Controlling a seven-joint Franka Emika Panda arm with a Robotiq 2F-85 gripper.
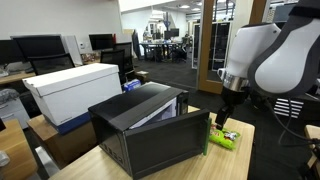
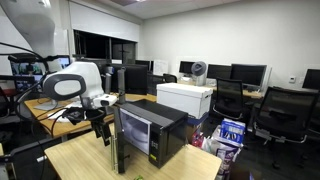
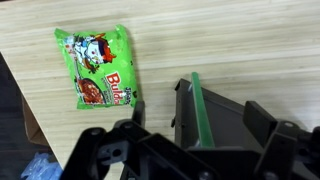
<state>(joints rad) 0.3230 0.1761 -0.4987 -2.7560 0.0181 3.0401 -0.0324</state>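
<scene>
while the claw [image 3: 196, 110] hangs spread and empty, the green ramen packet [image 3: 97, 65] lies flat on the table [image 3: 240, 40], up-left of it; probably light, crinkly, slippery. pinch across the narrow width.

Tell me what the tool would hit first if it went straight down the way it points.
Probably the microwave's open door, whose green edge lies between the tool's fingers; the noodle packet sits aside.
</scene>
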